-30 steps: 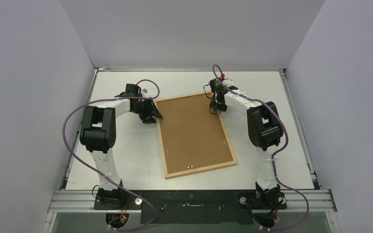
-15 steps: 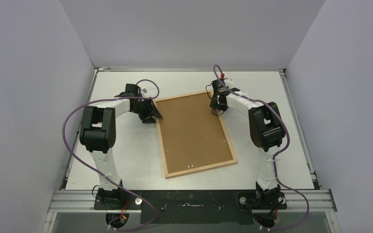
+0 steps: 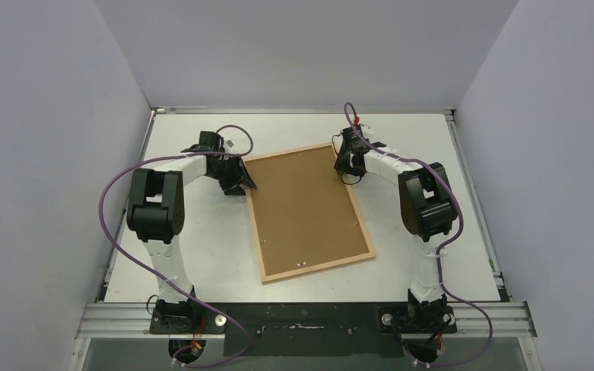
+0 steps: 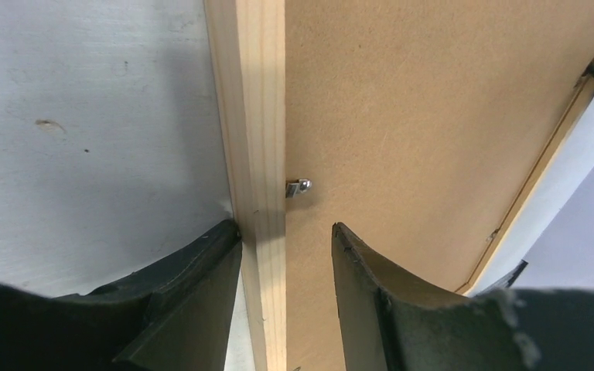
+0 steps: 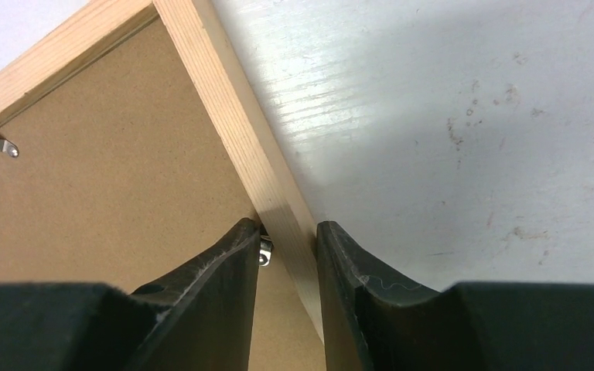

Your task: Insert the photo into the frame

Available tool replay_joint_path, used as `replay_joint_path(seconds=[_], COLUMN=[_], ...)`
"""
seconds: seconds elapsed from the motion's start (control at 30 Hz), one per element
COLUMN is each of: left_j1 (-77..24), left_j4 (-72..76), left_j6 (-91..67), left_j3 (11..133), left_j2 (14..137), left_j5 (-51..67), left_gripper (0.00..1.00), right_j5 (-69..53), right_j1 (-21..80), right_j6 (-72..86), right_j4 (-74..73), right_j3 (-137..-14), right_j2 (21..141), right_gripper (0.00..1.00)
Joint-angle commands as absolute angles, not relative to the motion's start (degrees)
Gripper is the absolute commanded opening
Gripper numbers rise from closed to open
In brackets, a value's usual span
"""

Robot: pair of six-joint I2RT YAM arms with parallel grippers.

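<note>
Pale wood frame (image 3: 318,267) lies back up on the worktop (image 3: 201,247), a brown board (image 3: 309,209) filling it. Farther off, my left claw (image 4: 285,226) loosely straddles its left rail without gripping it; my right claw (image 5: 288,222) pinches the right rail.

Pale frame (image 3: 319,267) face down (backing (image 3: 305,205) up) on table (image 3: 201,247); left gripper (image 3: 245,184), right gripper (image 3: 346,171) apparently at its edges

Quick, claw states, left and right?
Left claw: open, straddling the frame rail.
Right claw: closed on the frame rail.
</note>
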State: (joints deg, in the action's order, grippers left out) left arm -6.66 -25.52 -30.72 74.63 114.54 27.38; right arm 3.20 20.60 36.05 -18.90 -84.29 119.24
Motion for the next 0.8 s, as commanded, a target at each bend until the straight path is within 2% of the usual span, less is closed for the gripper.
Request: replay_joint_path(seconds=[0.0, 0.07, 0.13, 0.2, 0.23, 0.27, 0.33, 0.37, 0.47, 0.6, 0.77], left_j1=[-6.40, -5.87, -5.23, -4.58, -4.19, -3.80, -2.83, -2.29, -1.10, -2.49, -9.46], left_j4=[-28.71, -30.22, -30.91, -31.02, -31.02, -30.99, -30.67, -30.36, -28.66, -27.54, -21.61], left_j6=[-26.72, -25.38, -24.04, -22.80, -22.36, -21.89, -21.55, -21.44, -21.61, -20.25, -23.70], left_j3=[79.03, 79.88, 79.91, 79.52, 79.44, 79.25, 78.96, 78.68, 77.74, 78.79, 77.00], left_j2=[111.53, 109.50, 106.87, 103.98, 102.77, 101.47, 99.51, 98.59, 96.21, 95.49, 96.41], left_j5=[21.19, 16.92, 12.38, 8.07, 6.24, 4.88, 3.46, 3.74, 6.78, 18.96, 22.19], left_gripper=[0.46, 0.50, 0.62, 0.78, 0.90, 0.96, 0.97, 0.97, 0.97, 0.97, 0.97], right_j5=[-1.25, -0.89, -0.34, -0.18, 0.57, 1.36, 1.79, 1.99, 1.27, 1.40, -0.44], right_j1=[22.57, 22.66, 23.06, 23.75, 24.12, 24.50, 25.29, 25.66, 25.84, 25.37, 22.89], right_j6=[43.58, 46.40, 49.71, 52.24, 53.22, 54.08, 55.00, 55.09, 54.28, 51.69, 46.24], right_j4=[-24.60, -24.70, -24.44, -24.37, -24.10, -23.92, -24.00, -23.82, -24.01, -24.71, -23.64], right_j3=[-82.39, -80.65, -77.87, -75.70, -74.58, -73.57, -72.01, -71.30, -70.59, -70.16, -69.73], right_j2=[117.01, 115.49, 113.83, 112.12, 111.41, 110.55, 109.15, 108.31, 106.03, 101.97, 98.98], right_gripper=[0.00, 0.00, 0.00, 0.00, 0.00, 0.00, 0.00, 0.03, 0.21, 0.39, 0.48])
